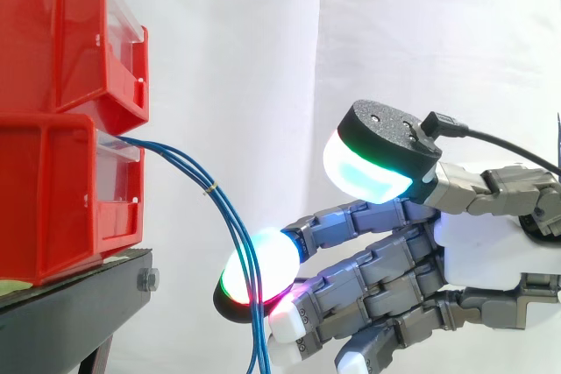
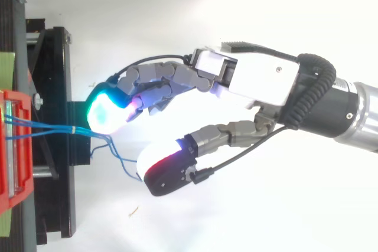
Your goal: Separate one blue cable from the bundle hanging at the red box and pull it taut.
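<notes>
Side view: hand [image 1: 480,244] spread wide, nothing pinched, one fingertip [image 1: 280,260] nudging the blue cables [image 1: 230,218]. They look thin, limp, slippery (featherlight too), so pinch one strand below the tie [image 1: 210,187].

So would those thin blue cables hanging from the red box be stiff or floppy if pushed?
Probably floppy: the blue cables droop from the red box in a loose curve. Likely light, being so thin. The small tie around them might drag neighbours along when the hand pushes one.
</notes>
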Controlling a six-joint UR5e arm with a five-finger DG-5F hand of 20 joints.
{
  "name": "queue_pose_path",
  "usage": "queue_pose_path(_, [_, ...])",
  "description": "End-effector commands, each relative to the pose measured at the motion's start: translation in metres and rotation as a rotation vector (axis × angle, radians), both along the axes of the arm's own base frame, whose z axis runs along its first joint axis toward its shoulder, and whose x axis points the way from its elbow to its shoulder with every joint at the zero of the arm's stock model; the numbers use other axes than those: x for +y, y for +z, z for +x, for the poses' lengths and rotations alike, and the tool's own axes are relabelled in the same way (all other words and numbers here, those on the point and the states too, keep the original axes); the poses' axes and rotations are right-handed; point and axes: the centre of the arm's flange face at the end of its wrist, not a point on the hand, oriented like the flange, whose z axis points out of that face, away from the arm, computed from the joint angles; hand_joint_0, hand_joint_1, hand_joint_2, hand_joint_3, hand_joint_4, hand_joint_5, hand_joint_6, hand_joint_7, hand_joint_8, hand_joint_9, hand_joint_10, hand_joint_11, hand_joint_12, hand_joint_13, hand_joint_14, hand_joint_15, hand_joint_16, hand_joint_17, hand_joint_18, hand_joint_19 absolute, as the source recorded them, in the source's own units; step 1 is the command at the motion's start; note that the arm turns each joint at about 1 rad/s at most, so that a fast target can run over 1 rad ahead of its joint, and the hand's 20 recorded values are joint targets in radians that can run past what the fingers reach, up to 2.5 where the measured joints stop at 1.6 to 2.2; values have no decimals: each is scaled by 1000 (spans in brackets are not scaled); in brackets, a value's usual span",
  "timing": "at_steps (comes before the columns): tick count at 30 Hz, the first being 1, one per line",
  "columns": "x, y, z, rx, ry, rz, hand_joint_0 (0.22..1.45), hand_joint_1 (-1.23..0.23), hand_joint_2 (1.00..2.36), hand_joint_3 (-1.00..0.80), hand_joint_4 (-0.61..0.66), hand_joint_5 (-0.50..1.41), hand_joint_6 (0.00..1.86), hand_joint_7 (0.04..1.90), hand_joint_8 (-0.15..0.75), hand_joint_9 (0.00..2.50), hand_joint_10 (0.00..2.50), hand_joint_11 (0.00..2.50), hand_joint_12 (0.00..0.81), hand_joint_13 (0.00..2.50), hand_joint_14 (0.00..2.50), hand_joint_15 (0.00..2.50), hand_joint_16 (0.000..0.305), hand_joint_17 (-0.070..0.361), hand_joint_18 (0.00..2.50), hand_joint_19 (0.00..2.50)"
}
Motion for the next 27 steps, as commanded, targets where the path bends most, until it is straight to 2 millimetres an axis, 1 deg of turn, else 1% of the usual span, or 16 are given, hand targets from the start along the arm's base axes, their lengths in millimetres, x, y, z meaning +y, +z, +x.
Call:
queue_pose_path(1, [-1, 1, 1, -8, 5, 2, 508, -583, 1000, -500, 301, -204, 503, 871, 336, 638, 11, 394, 373, 597, 14, 383, 47, 105, 703, 536])
queue_pose_path(10, [-3, 5, 4, -34, 1, 8, 512, -582, 1000, -500, 304, -201, 503, 883, 340, 669, 13, 446, 375, 630, 14, 414, 46, 104, 717, 554])
queue_pose_path(16, [-6, 6, 5, -45, 9, 8, 514, -582, 1000, -500, 310, -200, 503, 886, 342, 682, 13, 456, 376, 638, 14, 418, 46, 104, 724, 554])
queue_pose_path(26, [-7, 7, 6, -57, 9, 10, 519, -586, 1000, -500, 311, -197, 503, 888, 345, 696, 13, 475, 376, 649, 14, 436, 46, 104, 727, 563])
queue_pose_path(27, [-8, -8, 9, -41, 7, 9, 519, -586, 1000, -500, 311, -197, 503, 892, 346, 696, 13, 471, 376, 650, 14, 428, 46, 104, 728, 570])
